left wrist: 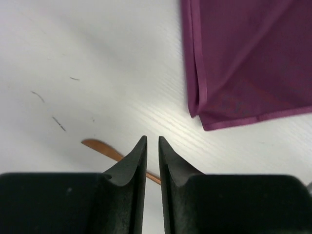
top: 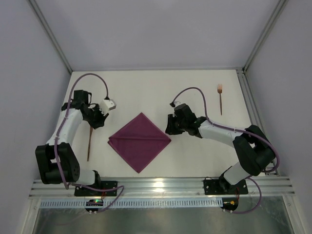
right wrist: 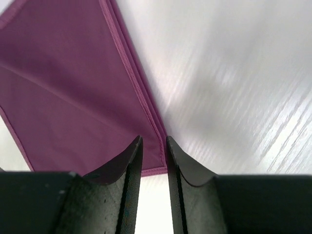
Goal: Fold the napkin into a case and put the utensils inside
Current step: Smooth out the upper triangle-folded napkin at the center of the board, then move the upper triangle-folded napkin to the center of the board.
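A: Napkin (top: pixel 140 141) status?
B: Mid-table (top: pixel 195 161), between the two arms. Folded to a diamond, one corner toward the near edge. Layered: doubled hems visible along the edge on the right wrist view. Crease across the top layer.

A: Right gripper (top: pixel 168 130)?
B: Just at the napkin's right corner. On its own camera, fingers (right wrist: pixel 131 156) right over that corner with a clear gap between them. Cloth corner and bare table visible through the gap, nothing pinched. Jaws apart, empty.

A: Left gripper (top: pixel 99 120)?
B: Left of the napkin, not touching it. Jaws slightly apart, with a slimmer gap than on the right. Nothing clamped.

A: Utensils?
B: Two seen. Fork (top: pixel 220 97) at far right, tines toward the far edge, well apart from the napkin and both grippers. Second utensil (top: pixel 89 144) on the left, lying alongside the left arm, near the napkin's left corner but apart from it.

A: Second utensil vs. left fingers?
B: On the left wrist view, flat on the table, passing under the fingers, rounded end out to the left. Contact: none.

A: Utensils vs. cloth?
B: Both on bare table, apart from the cloth.
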Robot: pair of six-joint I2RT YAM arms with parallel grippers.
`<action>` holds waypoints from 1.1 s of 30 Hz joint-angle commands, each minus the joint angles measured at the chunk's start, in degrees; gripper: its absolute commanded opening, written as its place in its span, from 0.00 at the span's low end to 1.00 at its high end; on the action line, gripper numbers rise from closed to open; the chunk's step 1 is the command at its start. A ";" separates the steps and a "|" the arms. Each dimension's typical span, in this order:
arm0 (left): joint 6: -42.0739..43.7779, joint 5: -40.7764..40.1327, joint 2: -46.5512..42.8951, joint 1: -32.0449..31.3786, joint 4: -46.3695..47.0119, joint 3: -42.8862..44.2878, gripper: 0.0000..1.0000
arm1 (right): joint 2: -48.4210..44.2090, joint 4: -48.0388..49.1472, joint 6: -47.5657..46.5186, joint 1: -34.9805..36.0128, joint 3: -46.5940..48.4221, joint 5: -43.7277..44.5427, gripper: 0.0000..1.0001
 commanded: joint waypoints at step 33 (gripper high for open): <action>-15.57 -26.65 12.64 -17.73 33.44 -10.51 0.14 | -0.44 5.01 8.34 3.90 -6.92 -6.39 0.20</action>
